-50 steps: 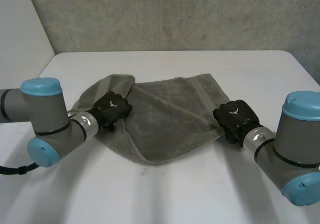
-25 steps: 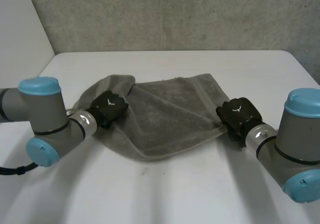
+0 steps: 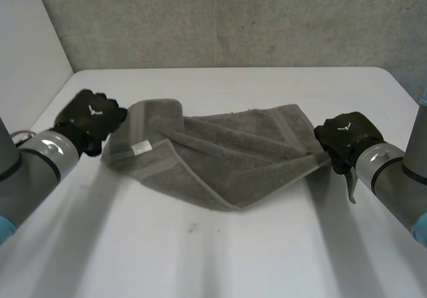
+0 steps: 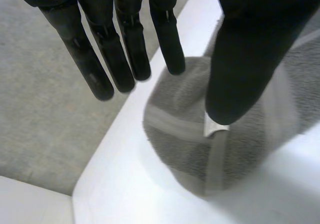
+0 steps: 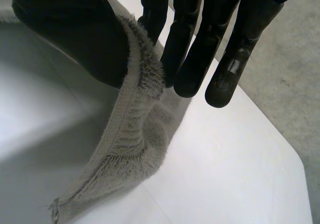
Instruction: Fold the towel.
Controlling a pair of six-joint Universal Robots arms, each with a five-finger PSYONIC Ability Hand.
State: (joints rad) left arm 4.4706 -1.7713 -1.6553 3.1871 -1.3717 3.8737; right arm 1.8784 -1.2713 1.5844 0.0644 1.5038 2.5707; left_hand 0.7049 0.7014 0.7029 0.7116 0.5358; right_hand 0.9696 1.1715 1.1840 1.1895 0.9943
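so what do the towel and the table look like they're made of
The towel looks like grey terry cloth: fuzzy looped pile, flatter woven bands near its ends and a small white label. The table is smooth, plain white with a dull finish, probably laminate or painted board; the surface alone cannot settle which.

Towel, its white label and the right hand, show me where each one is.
towel (image 3: 233,161), head view, middle of the cloth.
white label (image 3: 140,147), head view, centre of the tag.
right hand (image 3: 345,133), head view, back of the hand.
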